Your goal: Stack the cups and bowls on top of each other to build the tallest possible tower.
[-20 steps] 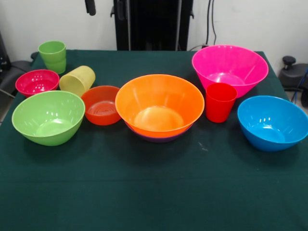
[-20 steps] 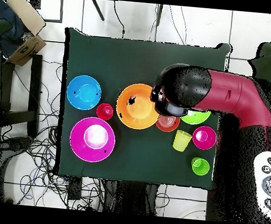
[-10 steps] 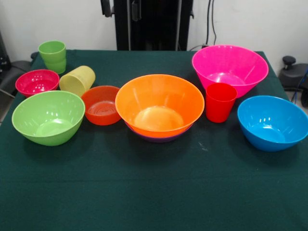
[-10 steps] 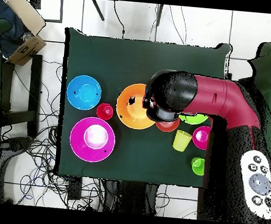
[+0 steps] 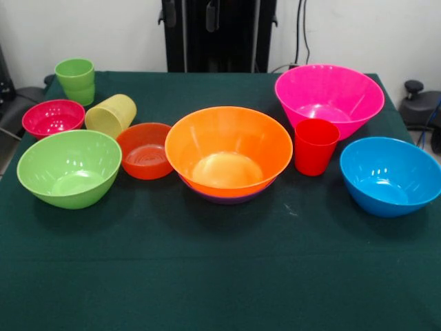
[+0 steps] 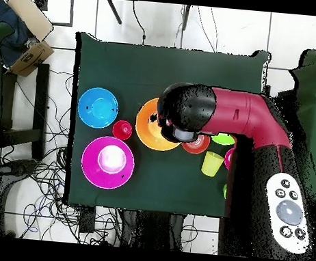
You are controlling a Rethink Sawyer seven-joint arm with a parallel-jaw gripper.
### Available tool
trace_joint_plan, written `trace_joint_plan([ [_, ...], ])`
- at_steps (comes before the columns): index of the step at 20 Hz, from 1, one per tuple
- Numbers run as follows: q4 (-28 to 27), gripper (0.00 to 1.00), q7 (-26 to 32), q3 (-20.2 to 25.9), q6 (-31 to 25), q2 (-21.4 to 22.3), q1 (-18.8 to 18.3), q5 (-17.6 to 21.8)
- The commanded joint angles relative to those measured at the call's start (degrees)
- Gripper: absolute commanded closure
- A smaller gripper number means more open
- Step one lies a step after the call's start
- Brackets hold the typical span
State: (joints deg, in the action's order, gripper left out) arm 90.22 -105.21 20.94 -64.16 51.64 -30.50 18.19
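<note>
At the table's middle a big orange bowl (image 5: 229, 150) sits nested in a purple bowl (image 5: 222, 199), whose rim just peeks out below. Separate from this pile stand the pink bowl (image 5: 329, 96), blue bowl (image 5: 390, 174), lime-green bowl (image 5: 69, 167), small red-orange bowl (image 5: 145, 149) and small magenta bowl (image 5: 53, 117). The red cup (image 5: 315, 146) and green cup (image 5: 75, 80) are upright; the pale yellow cup (image 5: 110, 114) lies on its side. My gripper (image 5: 190, 10) shows only as two fingertips at the top edge, open and empty, high above the orange bowl. From overhead, the arm (image 6: 217, 117) covers part of the orange bowl (image 6: 149, 125).
The dark green tablecloth (image 5: 220, 276) has bare room along the front. A black equipment stand's foot shows off the right edge. In the overhead view, cables lie on the floor and a cardboard box (image 6: 28, 32) sits beside the table.
The fingertips have slid right along the front view's top edge. From overhead, the arm has swung left over the orange bowl, partly hiding the magenta bowl and green cup. No object moved.
</note>
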Motion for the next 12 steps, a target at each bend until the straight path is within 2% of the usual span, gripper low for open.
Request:
trace_joint_plan([
  [1,4.94,0.0,-5.18,-2.15,5.1,-0.84,2.53,2.09],
  [12,4.76,0.0,-8.79,-5.24,6.91,-1.17,7.49,2.14],
])
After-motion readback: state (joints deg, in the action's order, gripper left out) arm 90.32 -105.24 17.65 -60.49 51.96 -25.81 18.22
